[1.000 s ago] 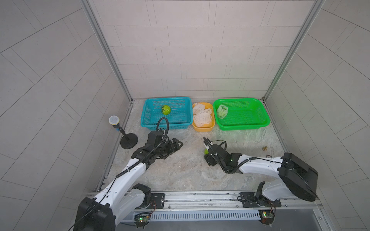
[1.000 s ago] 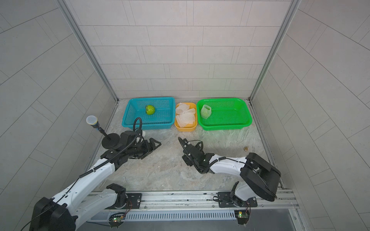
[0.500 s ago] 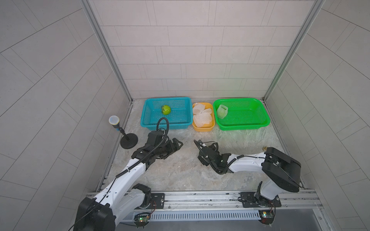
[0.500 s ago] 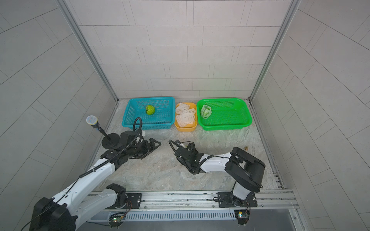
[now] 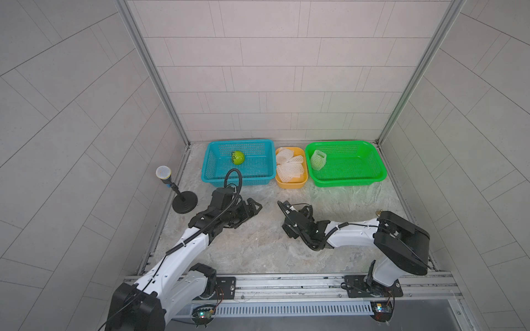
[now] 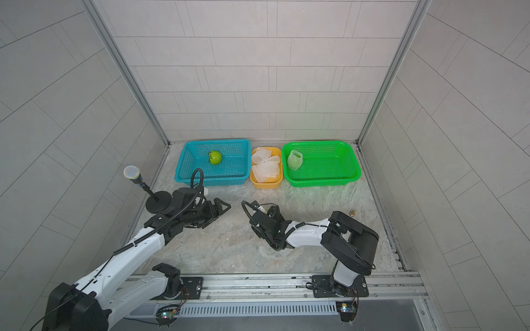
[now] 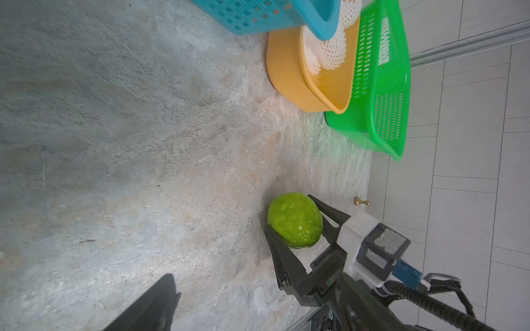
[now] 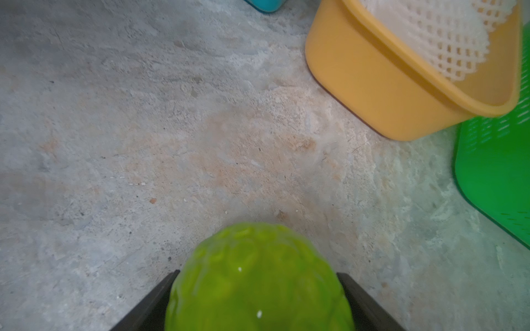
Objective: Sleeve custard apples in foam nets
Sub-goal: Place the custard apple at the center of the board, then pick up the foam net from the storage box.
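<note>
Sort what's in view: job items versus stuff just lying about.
Job:
Bumpy green custard apple in the blue plastic basket
Second custard apple inside the right gripper
Third custard apple, netted, in the green plastic basket
White foam mesh nets in the yellow plastic tub

Lying about:
Black microphone-style stand with round base
Small brass-coloured knob

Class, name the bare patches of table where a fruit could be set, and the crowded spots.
Free: table between the left arm and right arm; the strip before the green basket. Crowded: yellow tub stuffed with foam nets.
</note>
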You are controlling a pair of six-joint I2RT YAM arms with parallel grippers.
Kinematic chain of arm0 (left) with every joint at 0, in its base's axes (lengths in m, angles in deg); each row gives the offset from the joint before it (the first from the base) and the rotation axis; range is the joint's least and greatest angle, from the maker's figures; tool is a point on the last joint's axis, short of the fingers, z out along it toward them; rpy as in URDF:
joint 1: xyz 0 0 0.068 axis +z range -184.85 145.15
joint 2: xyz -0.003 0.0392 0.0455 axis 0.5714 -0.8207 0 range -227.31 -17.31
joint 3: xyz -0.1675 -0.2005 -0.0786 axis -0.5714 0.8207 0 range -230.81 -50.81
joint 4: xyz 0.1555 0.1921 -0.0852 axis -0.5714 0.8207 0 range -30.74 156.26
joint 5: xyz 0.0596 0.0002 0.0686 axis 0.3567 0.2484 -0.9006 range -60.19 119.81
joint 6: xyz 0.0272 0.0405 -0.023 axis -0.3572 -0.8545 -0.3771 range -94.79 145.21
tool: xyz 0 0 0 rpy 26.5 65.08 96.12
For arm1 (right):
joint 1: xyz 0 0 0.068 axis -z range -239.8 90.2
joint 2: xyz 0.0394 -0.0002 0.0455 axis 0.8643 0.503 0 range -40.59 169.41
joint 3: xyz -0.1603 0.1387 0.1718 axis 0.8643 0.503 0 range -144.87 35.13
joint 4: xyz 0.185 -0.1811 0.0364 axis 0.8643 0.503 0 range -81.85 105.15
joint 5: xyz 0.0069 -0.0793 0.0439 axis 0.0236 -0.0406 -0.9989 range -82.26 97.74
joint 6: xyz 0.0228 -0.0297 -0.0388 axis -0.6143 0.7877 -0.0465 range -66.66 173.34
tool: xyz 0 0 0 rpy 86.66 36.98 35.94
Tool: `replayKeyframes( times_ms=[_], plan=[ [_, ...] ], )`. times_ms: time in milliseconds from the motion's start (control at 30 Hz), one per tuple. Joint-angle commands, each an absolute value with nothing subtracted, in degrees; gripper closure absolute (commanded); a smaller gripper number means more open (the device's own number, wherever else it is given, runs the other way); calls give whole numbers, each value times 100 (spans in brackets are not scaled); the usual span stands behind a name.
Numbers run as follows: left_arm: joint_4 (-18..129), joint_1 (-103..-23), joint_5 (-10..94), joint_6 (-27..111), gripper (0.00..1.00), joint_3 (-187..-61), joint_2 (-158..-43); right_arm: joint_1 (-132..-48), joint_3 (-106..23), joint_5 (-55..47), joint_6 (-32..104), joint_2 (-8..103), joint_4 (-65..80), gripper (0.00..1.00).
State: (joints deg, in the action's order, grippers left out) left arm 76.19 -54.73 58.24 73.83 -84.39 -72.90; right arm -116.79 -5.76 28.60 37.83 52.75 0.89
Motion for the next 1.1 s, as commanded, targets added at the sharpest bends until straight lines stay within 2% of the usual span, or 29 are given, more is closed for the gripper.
replayKeyframes(
  times_ms=[0, 133, 367, 533, 667, 800, 1067],
  plan=[
    [7543, -5462, 5820, 7398, 9, -8368, -7183, -11702, -621, 2896, 3659, 5269, 233, 10],
    [7561, -5456, 5796, 7396, 9, -8359, -7145, -11702, -614, 2883, 3620, 5088, 277, 5],
    [7569, -5455, 5776, 7382, 9, -8351, -7128, -11703, -775, 2959, 3725, 4537, 660, 5],
    [7705, -5454, 5638, 7298, 9, -8359, -7067, -11606, -965, 3199, 3780, 3975, 1033, 7],
    [7703, -5454, 5643, 7319, 10, -8333, -7063, -11162, -1389, 2932, 3706, 3816, 1559, 13],
    [7709, -5460, 5679, 7328, 10, -8324, -7049, -10481, -2024, 2361, 3618, 4062, 1897, 20],
    [7768, -5458, 5731, 7394, 11, -8246, -6948, -9535, -3750, 1835, 3594, 5668, 2422, 25]
  ],
)
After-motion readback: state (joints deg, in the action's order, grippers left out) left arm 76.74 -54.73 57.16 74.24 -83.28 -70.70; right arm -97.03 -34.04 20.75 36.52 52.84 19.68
